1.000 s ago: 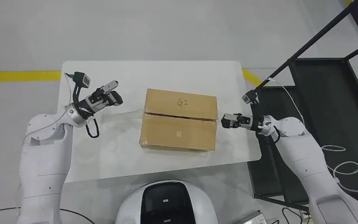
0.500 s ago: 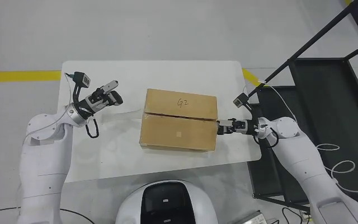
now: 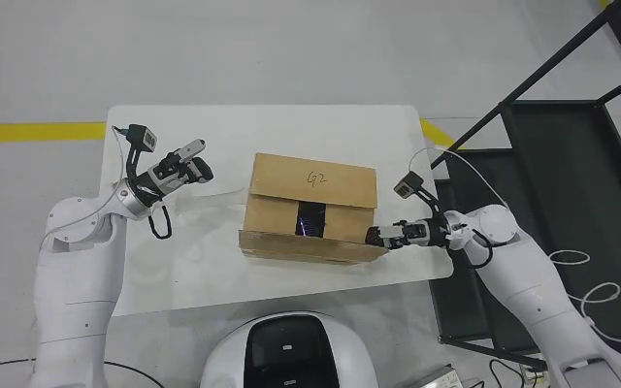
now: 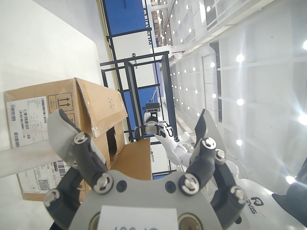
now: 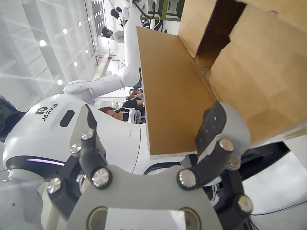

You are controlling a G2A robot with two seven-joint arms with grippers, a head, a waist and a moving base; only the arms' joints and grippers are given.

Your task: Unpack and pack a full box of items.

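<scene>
White desk (image 3: 194,281) first, and the cardboard box (image 3: 312,179) sits square in the middle of it, far flap lying flat, near flap (image 3: 301,245) tipped up on the robot's side with a dark slot (image 3: 310,218) open between them; what's inside, I can't tell. Here's the worry: the right pincer (image 3: 376,236) is at the flap's end corner with its jaws apart, the cardboard edge sitting loose in the gap and one finger (image 5: 215,123) pressed against it, so nothing is actually clamped. If that finger slides off the corner, I'd expect the flap to drop shut. Push harder instead and the whole box could skid or rock toward the near edge of the desk, because nothing is bracing it. The left pincer (image 3: 197,158) hangs above the desk with its jaws apart, well apart from the box. A lever at one corner alone could also crease or tear the flap along its fold.
</scene>
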